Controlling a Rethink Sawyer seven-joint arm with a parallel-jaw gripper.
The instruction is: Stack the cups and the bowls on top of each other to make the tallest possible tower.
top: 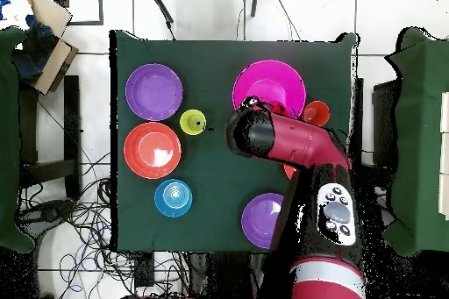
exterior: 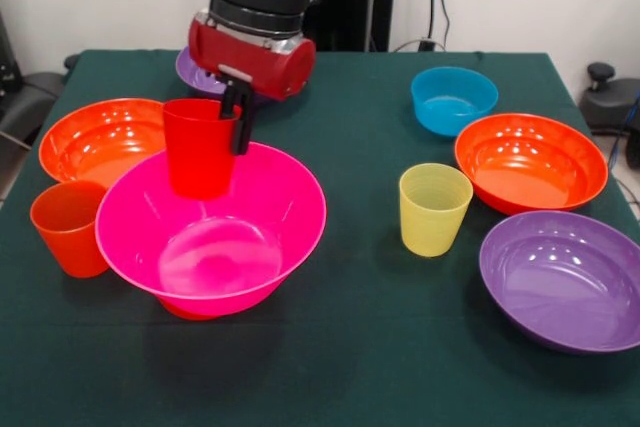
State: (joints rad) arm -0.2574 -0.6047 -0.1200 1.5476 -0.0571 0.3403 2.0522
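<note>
My gripper (exterior: 233,119) is shut on the right rim of the red cup (exterior: 198,147) and holds it upright over the far side of the big pink bowl (exterior: 215,237). The cup's bottom is down inside the bowl. A bit of orange (exterior: 186,311) shows under the pink bowl's base. The orange cup (exterior: 68,227) stands just left of the pink bowl. The yellow cup (exterior: 434,209) stands alone to the right. In the overhead view the arm (top: 289,142) hides the gripper over the pink bowl (top: 274,81).
A wide orange bowl (exterior: 100,137) lies behind the orange cup, and a purple bowl (exterior: 195,75) lies behind the gripper. At the right are a blue bowl (exterior: 453,99), a wide orange bowl (exterior: 530,159) and a purple bowl (exterior: 565,277).
</note>
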